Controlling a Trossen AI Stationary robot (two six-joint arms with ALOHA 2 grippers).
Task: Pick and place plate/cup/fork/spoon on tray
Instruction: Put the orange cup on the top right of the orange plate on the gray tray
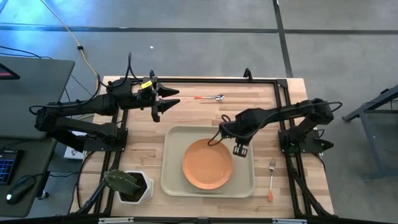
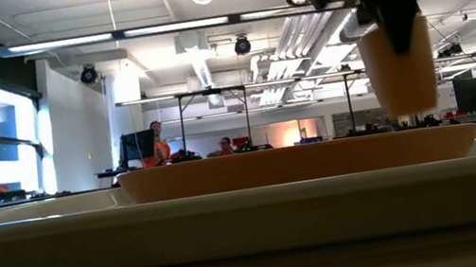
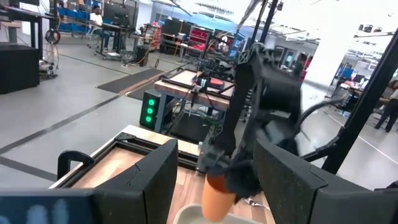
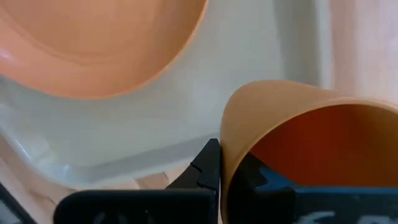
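**Q:** Any labels or writing I can read off your feeds? And where's everything sitting?

**A:** Nothing readable from here. There's a yellow tag on the left arm, but I can't make out any text. The table (image 1: 143,134) is light wood planks in a black frame, on grey concrete floor. The low view looks into an open workshop with ceiling strip lights, monitors and a couple of people seated far back.

The right gripper (image 1: 219,135) is clamped on the cup (image 2: 397,67), one finger inside the rim and one outside. It's holding the cup in the air over the tray (image 1: 174,180), near the tray's back edge and just beside the plate (image 1: 207,164). The plate lies on the tray. The spoon (image 1: 210,98) is on the wood beyond the tray, and the fork (image 1: 272,179) is on the wood just beside the tray's right edge. The left gripper (image 1: 169,101) hangs released near the table's back edge. A potted plant (image 1: 127,184) sits at the front left.
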